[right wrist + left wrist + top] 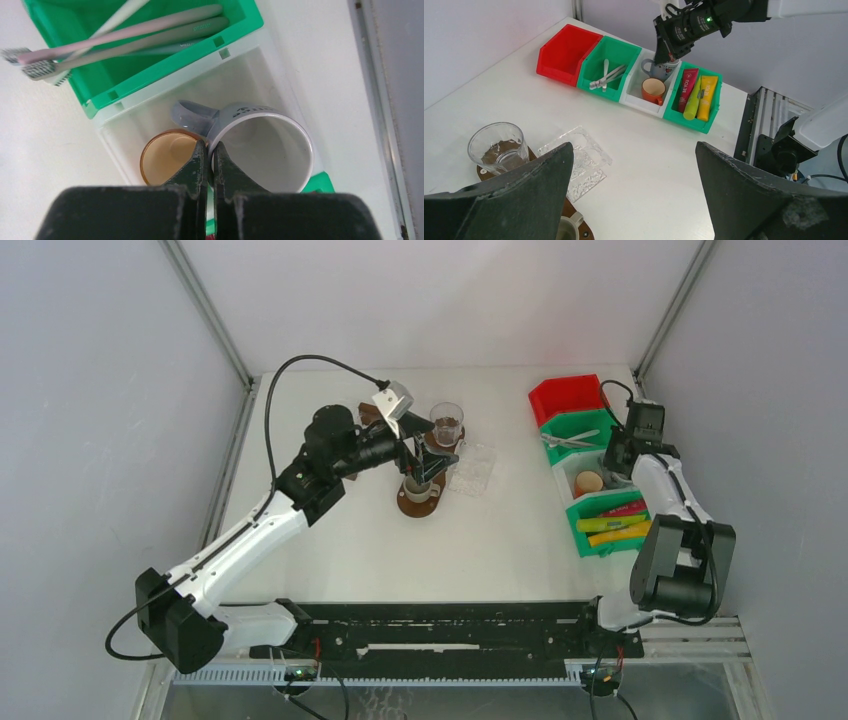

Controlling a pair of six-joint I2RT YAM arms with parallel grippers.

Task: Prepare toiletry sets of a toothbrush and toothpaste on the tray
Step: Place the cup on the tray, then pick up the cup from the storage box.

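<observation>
Three toothpaste tubes, pink-red (688, 89), lime green (694, 100) and yellow (707, 95), lie in the end green bin (600, 543). Several toothbrushes (125, 37) lie in the other green bin (624, 52). The clear textured tray (576, 160) lies on the table, also in the top view (472, 470). My left gripper (632, 147) is open and empty, above the table beside the tray. My right gripper (210, 146) is shut on the rim of a grey-white mug (265, 150) in the white bin (125, 122), one finger inside and one outside.
An orange cup (167, 160) stands next to the mug in the white bin. An empty red bin (567, 397) ends the row. A glass (499, 147) and a small mug (420, 490) on one brown board stand by the left gripper.
</observation>
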